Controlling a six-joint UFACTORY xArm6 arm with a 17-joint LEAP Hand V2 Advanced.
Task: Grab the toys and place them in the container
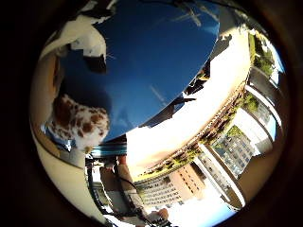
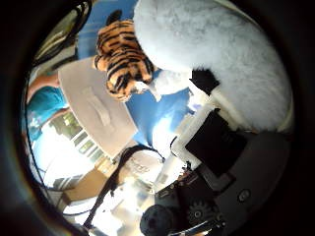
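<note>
A white furry plush toy fills much of the thumb side view, so it sits very close against the palm. Parts of the robot's right hand, white and black pieces with a small gear, lie right beside the white fur and reach in from the edge of that view. Whether the fingers curl round the white toy or only rest near it cannot be told from these pictures. Just beside the white toy, and touching it, lies a tiger plush with orange and black stripes. Both toys rest on a bright blue surface. Next to the tiger, a pale box with a handle on its side, the container, stands at the edge of the blue surface. In the little finger side view the blue surface spreads wide and mostly bare, giving open room across its middle. Near one rim of it sits a white plush with brown spots, and further along the same side is a white, black-tipped part of the robot's own hand; the two are apart from each other. Beyond the blue surface's curved edge runs a sunlit pale floor, then a low wall with green plants and tall buildings further off. A person in a teal top stands at the far side, touching none of the toys.
</note>
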